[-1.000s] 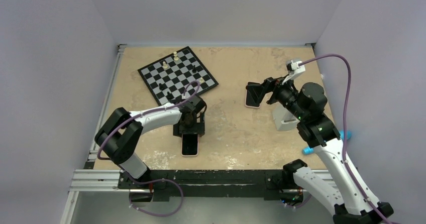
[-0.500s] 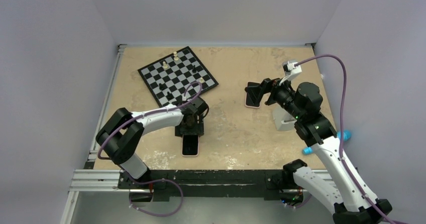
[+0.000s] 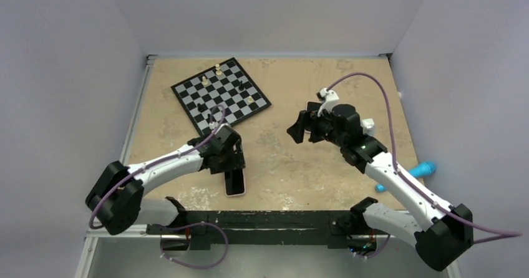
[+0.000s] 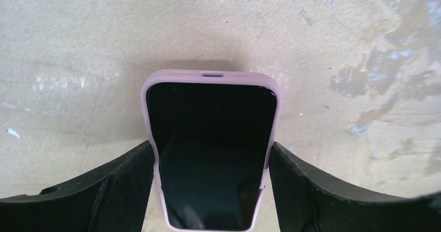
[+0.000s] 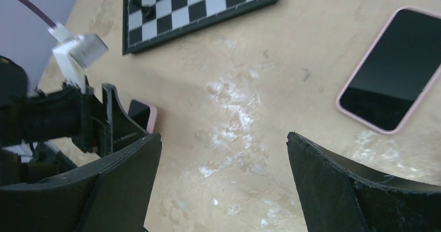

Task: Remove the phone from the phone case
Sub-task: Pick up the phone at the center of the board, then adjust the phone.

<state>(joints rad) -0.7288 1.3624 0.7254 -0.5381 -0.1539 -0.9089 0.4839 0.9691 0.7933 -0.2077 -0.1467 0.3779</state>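
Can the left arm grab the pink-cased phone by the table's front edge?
Yes. The left gripper sits over the pink phone case, one finger on each side, with nothing else in the way. It already squeezes.

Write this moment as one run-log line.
left hand: shut on phone, tilted, one end off table | right hand: open above table | second phone: cased, lying free | task: phone not yet out

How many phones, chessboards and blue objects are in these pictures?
pink-cased phone: 2
chessboard: 1
blue object: 1
total: 4
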